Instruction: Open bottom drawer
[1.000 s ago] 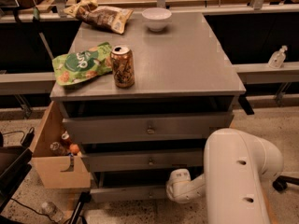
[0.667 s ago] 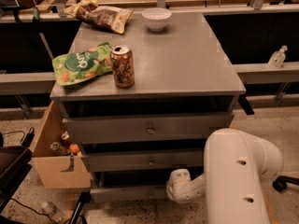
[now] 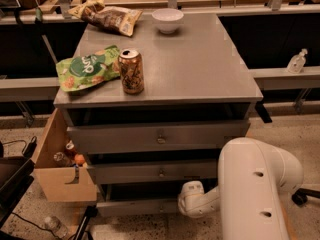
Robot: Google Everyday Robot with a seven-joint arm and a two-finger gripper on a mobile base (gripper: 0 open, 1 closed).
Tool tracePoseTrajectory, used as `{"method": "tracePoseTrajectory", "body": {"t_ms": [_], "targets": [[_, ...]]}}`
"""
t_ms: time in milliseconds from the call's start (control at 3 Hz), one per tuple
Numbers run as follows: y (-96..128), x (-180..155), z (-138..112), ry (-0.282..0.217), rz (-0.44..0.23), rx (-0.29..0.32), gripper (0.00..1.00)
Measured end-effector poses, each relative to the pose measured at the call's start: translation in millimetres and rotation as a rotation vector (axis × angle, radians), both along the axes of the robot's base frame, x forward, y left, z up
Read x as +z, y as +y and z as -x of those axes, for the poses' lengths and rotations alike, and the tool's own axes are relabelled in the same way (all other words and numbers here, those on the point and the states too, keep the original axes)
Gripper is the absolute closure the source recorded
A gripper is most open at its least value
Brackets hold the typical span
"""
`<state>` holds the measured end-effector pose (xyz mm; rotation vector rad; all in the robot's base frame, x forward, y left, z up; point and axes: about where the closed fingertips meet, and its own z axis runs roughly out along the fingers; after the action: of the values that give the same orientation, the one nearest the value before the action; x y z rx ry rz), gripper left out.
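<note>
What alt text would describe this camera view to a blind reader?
The end effector of a white robot arm sits by the bottom drawer of a grey three-drawer cabinet. On top: a soda can, two snack bags, a white bowl.

Dim, warm light from overhead. Soft sheen on the grey tabletop, brightest toward the back. Gaps above the drawer fronts go near black. Gripper sits low in shade, at the bottom drawer front. White arm is the brightest patch in the foreground.

White end effector — grey bottom drawer
</note>
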<state>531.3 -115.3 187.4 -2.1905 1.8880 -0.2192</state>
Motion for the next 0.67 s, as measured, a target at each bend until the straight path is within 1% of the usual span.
{"method": "tracePoseTrajectory", "body": {"t_ms": [333,667], "targets": [[0.0,-0.1,0.1,0.000,0.000,0.000,0.76],[0.0,0.1,0.1,0.000,0.000,0.000,0.88]]}}
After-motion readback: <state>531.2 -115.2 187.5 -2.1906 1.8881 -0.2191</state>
